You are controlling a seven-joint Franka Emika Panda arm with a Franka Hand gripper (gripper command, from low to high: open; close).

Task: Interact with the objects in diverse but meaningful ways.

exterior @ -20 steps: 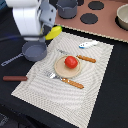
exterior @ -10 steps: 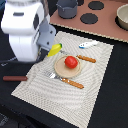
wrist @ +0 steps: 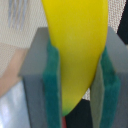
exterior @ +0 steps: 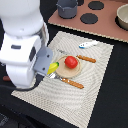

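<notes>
Between the green pads (wrist: 52, 75) of the gripper (exterior: 48, 68) sits the yellow banana (wrist: 75, 45), clamped and carried just beside the plate's (exterior: 65, 74) left edge in the exterior view. So the pick looks done; setting it down is left. Red tomato (exterior: 71, 62) waits on the plate, brown-handled utensils (exterior: 86, 59) flank it, white fish-shaped piece (exterior: 88, 44) lies farther back. No readable writing anywhere.

Yellow banana (wrist: 75, 45) between claw (wrist: 80, 80) pads

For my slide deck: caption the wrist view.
Gripper shut on a yellow banana, held between its green pads.
</notes>
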